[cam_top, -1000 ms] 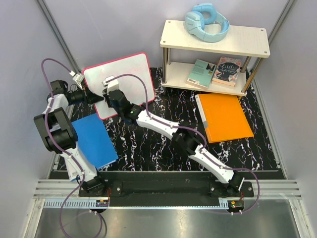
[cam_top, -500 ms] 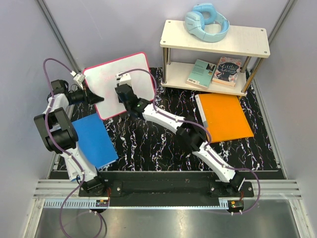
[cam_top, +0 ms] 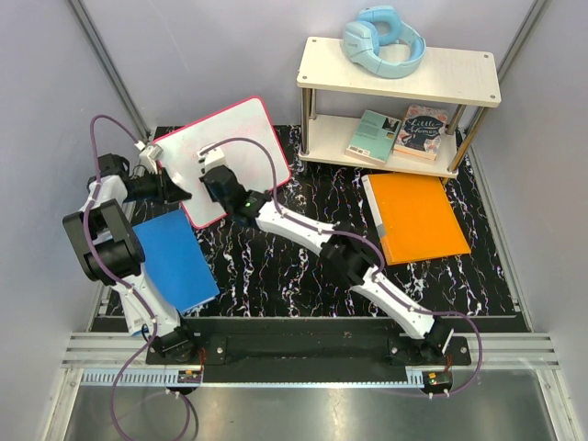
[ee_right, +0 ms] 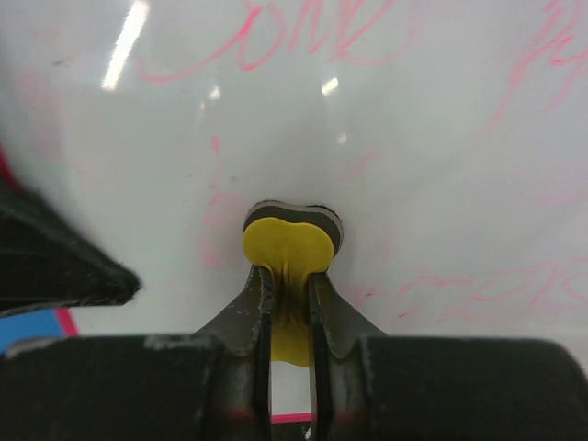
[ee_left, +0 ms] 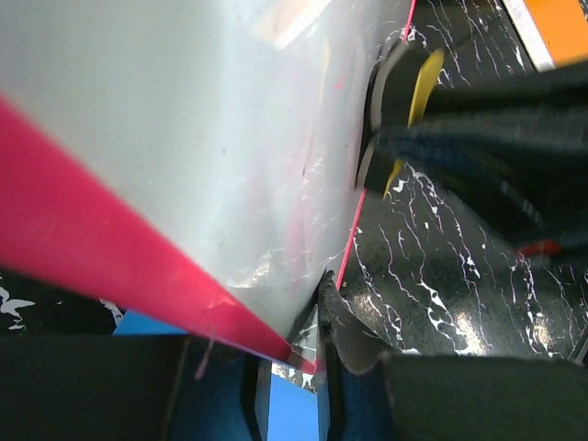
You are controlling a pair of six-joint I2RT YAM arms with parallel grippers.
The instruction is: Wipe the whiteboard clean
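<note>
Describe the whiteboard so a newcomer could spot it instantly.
Left of the two-tier shelf, at the far-left corner of the black marbled mat, sits the whiteboard. It is the only white panel, pink-red rimmed with faint pink scribbles, a yellow eraser pressed on it; the blue folder and orange folder nearby are solid-coloured.

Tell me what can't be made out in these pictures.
Right wrist: whiteboard far edges cut off by the frame; scribbles unreadable.
Top: eraser hidden under right gripper; books titles too small.
Left wrist: eraser blurred; left gripper dark, mostly cut off.
</note>
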